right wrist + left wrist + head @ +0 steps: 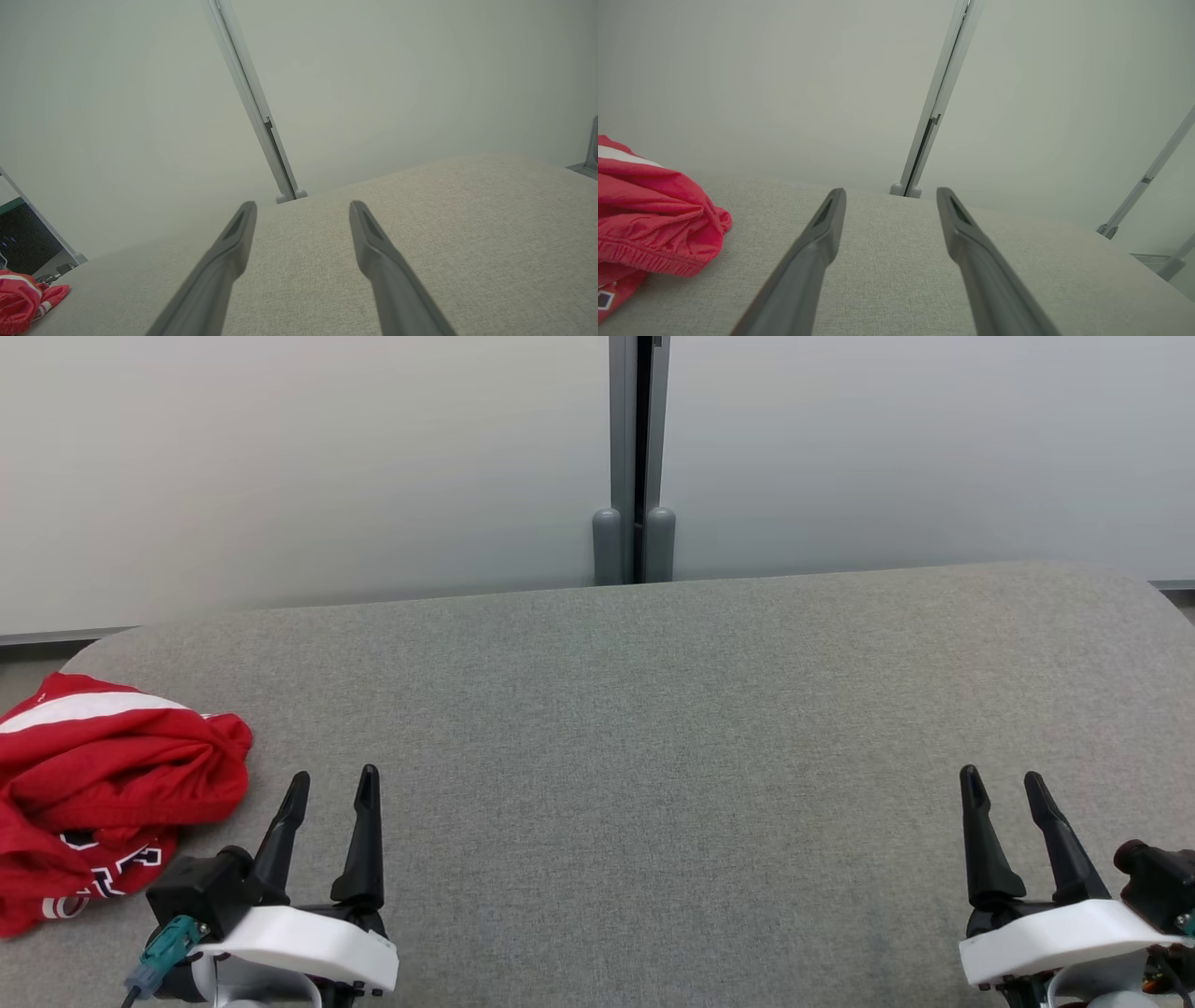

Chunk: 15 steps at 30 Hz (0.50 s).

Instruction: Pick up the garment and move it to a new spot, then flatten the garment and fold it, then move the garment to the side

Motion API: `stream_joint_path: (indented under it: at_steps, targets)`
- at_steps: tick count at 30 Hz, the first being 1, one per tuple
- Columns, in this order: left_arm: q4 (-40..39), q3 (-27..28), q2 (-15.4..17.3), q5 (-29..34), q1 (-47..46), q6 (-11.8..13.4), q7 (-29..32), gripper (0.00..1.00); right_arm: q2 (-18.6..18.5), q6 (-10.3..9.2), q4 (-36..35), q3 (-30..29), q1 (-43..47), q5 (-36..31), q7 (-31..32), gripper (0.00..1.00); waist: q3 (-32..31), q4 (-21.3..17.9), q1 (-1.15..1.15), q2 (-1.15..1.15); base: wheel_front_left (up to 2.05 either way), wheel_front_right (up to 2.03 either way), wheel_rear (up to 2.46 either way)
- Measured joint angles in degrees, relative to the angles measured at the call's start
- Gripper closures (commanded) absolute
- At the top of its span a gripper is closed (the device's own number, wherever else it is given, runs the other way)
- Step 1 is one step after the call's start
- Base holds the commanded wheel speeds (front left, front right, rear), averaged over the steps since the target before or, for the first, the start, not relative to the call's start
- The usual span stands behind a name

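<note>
The garment (103,784) is red, with a white stripe and dark-and-white lettering. It lies crumpled in a heap at the near left of the grey fabric-covered table (653,709), and part of it reaches the table's left edge.

Left end effector (333,775): positioned at the near left, just right of the garment and not touching it. Its jaws stand apart with nothing between them, pointing toward the far side of the table. In the left wrist view, the heap sits beside and to the left of the left jaw, with bare table between.

Right end effector (1003,775): positioned at the near right, well apart from the garment. Its jaws stand apart and hold nothing, with only bare table ahead of them.

Pale wall panels (280,457) rise beyond the far edge of the table. A grey vertical post (638,457) joins them near the centre.
</note>
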Motion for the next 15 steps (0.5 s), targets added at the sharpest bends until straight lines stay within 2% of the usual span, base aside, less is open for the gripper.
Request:
stream_joint_path:
  at_steps: [7, 15]
  targets:
    - [0.9, -0.4, 0.3, 3.9, 0.0, 1.6, -0.9, 0.0, 0.0, 0.0, 0.3, 0.3, 0.0, -3.6, -0.5, 0.0, -0.1, 0.2, 0.0, 0.0, 0.0, 0.0, 0.0]
    - [2.0, -1.1, 0.6, 7.3, 0.1, 2.3, -1.8, 0.0, 0.0, 0.0, 0.6, 0.4, 0.4, -6.6, -1.0, 0.0, -0.2, 0.4, 0.0, 0.0, 0.0, 0.0, 0.0]
